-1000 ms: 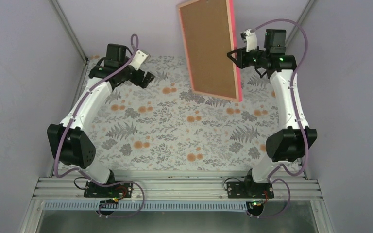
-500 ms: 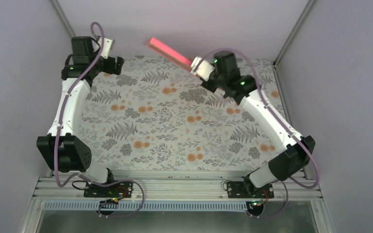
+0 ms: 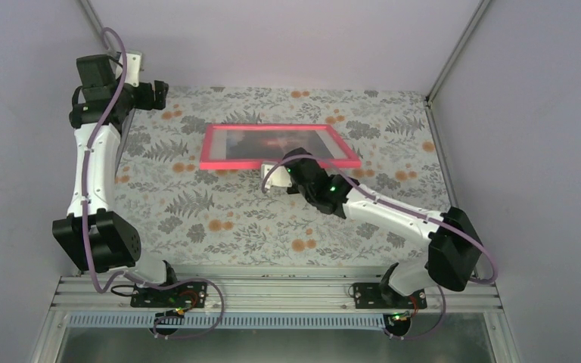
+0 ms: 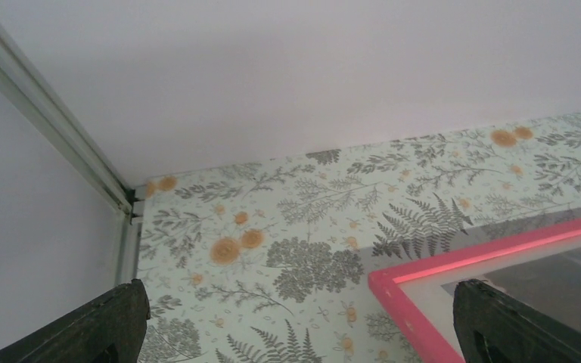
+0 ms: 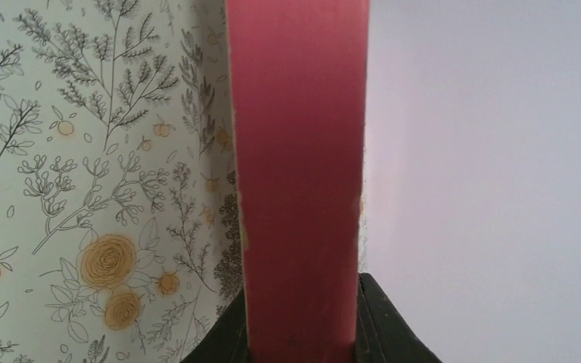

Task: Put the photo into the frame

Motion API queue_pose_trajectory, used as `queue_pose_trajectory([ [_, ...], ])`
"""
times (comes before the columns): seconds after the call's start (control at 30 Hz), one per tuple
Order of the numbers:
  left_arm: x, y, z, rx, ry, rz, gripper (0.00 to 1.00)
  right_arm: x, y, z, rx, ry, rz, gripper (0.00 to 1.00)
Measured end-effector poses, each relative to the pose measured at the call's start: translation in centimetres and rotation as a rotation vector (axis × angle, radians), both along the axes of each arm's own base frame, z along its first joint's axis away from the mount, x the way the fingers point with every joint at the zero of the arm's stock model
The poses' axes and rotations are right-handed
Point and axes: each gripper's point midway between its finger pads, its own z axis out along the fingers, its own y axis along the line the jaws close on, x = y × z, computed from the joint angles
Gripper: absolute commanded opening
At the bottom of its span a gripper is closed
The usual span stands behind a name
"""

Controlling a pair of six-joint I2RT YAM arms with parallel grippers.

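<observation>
The pink frame lies face up and low over the back middle of the table. A dark picture with a red glow, the photo, shows inside it behind a white border. My right gripper is shut on the frame's near rail; in the right wrist view the rail runs up between the two black fingers. I cannot tell whether the frame touches the table. My left gripper is open and empty at the far left back. Its wrist view shows the frame's corner and its fingers wide apart.
The flower-print table cover fills the floor. Lilac walls close the back and both sides, with metal corner posts. The aluminium base rail runs along the near edge.
My right gripper has swung the frame from upright at the back right, brown back showing, down to face up at the back middle. My left arm has drawn back to the far left corner.
</observation>
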Motion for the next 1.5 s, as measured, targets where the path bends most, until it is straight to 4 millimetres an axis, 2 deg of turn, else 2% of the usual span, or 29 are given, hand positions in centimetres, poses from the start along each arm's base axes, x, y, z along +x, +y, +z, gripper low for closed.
queue_pose_trajectory([
  [0.1, -0.2, -0.4, -0.7, -0.018, 0.016, -0.014, 1.0, -0.6, 0.5, -1.7, -0.021, -0.03, 0.002, 0.2],
  [0.2, -0.4, -0.6, -1.5, -0.032, 0.032, -0.025, 1.0, -1.5, 0.8, -3.7, -0.022, -0.031, 0.005, 0.28],
  [0.4, -0.8, -1.2, -2.6, -0.054, 0.057, -0.047, 1.0, -5.7, 0.7, -10.3, -0.039, 0.083, 0.05, 0.39],
  [0.5, -0.9, -1.4, -3.1, -0.062, 0.066, -0.057, 1.0, -6.9, 0.7, -13.0, -0.052, 0.133, 0.06, 0.49],
  [0.63, -1.0, -1.6, -3.1, -0.069, 0.067, -0.067, 1.0, -7.2, 1.0, -15.0, -0.045, 0.179, 0.053, 0.67],
  [0.73, -1.0, -1.9, -3.1, -0.079, 0.065, -0.084, 1.0, -7.6, 1.4, -15.8, -0.032, 0.208, 0.056, 0.83],
  [0.87, -1.1, -2.5, -2.9, -0.091, 0.061, -0.114, 1.0, -8.0, 2.4, -15.5, 0.016, 0.256, 0.069, 0.99],
  [1.0, -1.2, -3.3, -3.2, -0.088, 0.068, -0.162, 1.0, -9.4, 3.5, -14.7, 0.055, 0.374, 0.119, 1.0],
  [1.1, -1.1, -4.2, -4.3, -0.069, 0.091, -0.2, 1.0, -9.8, 4.0, -12.6, 0.119, 0.498, 0.151, 1.0],
  [1.2, -1.4, -5.2, -6.3, -0.054, 0.133, -0.245, 1.0, -7.6, 3.3, -8.8, 0.234, 0.57, 0.129, 1.0],
  [1.33, -2.8, -6.7, -9.9, -0.039, 0.206, -0.304, 1.0, -3.3, 0.6, -4.5, 0.378, 0.615, 0.054, 1.0],
  [1.4, -4.1, -7.4, -11.7, -0.032, 0.244, -0.333, 1.0, -1.3, -1.4, -3.5, 0.433, 0.635, 0.003, 1.0],
  [1.5, -6.5, -9.0, -13.7, -0.026, 0.288, -0.392, 1.0, 0.7, -4.8, -3.5, 0.494, 0.69, -0.083, 1.0],
])
